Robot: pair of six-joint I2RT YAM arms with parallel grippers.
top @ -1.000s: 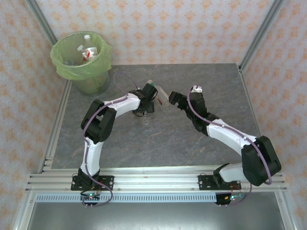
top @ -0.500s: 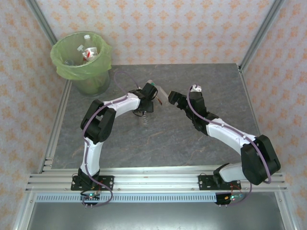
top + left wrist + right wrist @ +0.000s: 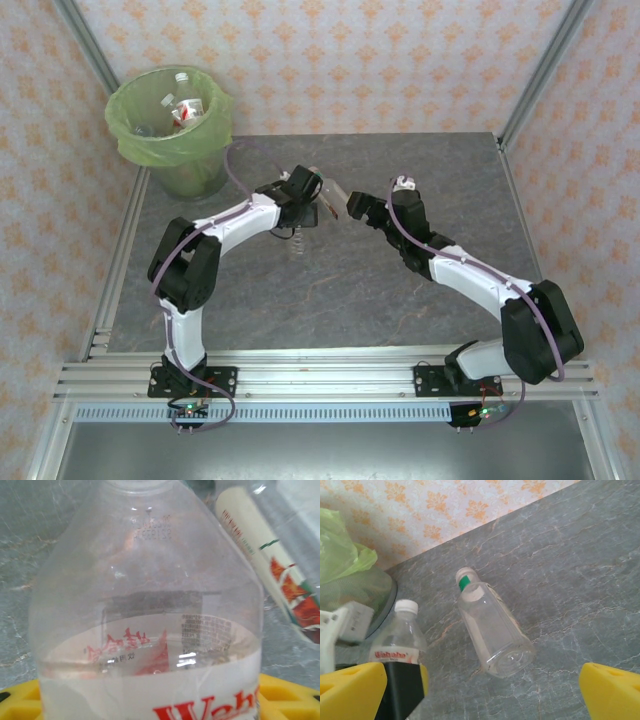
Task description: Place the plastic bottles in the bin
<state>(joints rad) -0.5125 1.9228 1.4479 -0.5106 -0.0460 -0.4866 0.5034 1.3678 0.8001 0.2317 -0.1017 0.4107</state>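
Left fingers (image 3: 20, 700) tight around a labelled bottle (image 3: 150, 605); right fingers (image 3: 350, 690) wide apart over open tabletop (image 3: 580, 580).

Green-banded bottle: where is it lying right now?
The green-banded bottle lies on its side on the grey table, mid-frame in the right wrist view, just right of the white-capped bottle.

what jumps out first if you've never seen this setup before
The two hands nearly meet over the middle of the grey table: the left hand grips a clear bottle with a red-and-white label, and the right hand hangs open beside it. Next comes the green-lined bin at the far left corner, with bottles in it, and a second clear bottle lying on its side on the table.
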